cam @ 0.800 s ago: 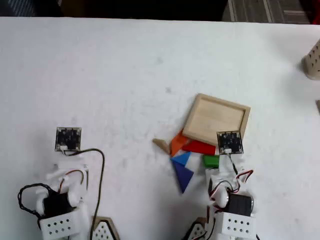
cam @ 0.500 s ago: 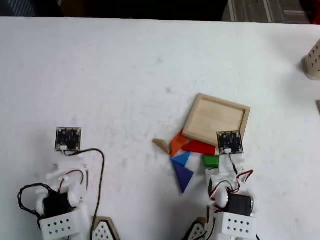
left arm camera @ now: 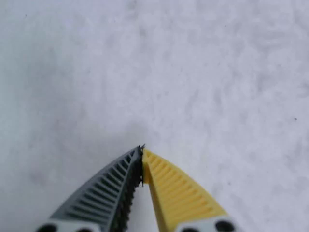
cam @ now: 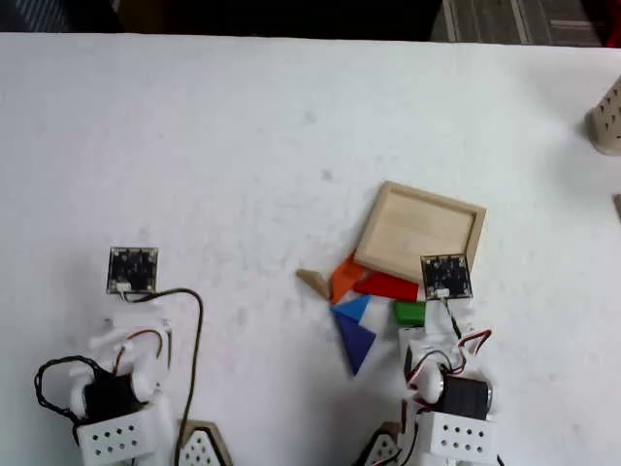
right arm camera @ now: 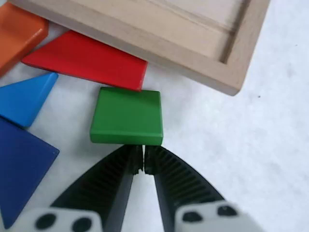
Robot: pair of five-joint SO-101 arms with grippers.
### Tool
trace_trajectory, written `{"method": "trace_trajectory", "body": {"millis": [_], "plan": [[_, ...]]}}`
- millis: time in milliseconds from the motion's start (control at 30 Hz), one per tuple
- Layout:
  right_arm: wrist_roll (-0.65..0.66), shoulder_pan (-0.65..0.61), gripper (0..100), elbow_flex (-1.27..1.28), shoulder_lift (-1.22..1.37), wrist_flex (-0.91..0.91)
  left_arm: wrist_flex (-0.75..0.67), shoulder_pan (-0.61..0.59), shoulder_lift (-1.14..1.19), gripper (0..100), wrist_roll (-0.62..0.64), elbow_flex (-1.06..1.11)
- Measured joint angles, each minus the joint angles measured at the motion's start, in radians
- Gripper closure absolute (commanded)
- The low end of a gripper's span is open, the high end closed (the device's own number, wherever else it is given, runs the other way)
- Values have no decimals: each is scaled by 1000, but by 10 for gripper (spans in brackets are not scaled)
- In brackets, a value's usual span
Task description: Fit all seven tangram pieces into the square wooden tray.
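Quick count from the remote station: one white table (cam: 194, 146), two arms, one tray, six pieces I can make out.

The left arm (cam: 121, 398) sits at the table's 7 o'clock corner, and the left gripper (left arm camera: 142, 150) has its grey and yellow fingers pressed together at the tips over bare table, well apart from everything. The right arm (cam: 451, 398) is at 5 o'clock.

The square wooden tray (cam: 437, 195) lies right of centre, twisted a bit clockwise, straight out at 12 o'clock from the right arm. All six pieces lie outside it, bunched at its 7 o'clock side.

- The dark blue triangle (cam: 357, 342) has its long axis about 11-to-5, with the sharp tip toward 6.
- The red piece (cam: 390, 287) is long 9-to-3 and snug along the tray's near edge.
- The orange piece (cam: 344, 277) is at the tray's near-left corner.
- The green square (right arm camera: 126, 116) is just below the red one.
- The light blue triangle (cam: 353, 307) is between the orange and dark blue ones.
- The tan piece (cam: 312, 282) is the farthest out, at 9 o'clock of the orange.

The right gripper (right arm camera: 144, 157) is also pinched closed with nothing in it. The green square sits right in front of its tips, nearly touching.
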Motion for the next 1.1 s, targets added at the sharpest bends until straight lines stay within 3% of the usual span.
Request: {"method": "trace_trajectory", "body": {"millis": [1100], "plan": [[0,-37,981,0,0,0,0,0,0,976,0,0]]}}
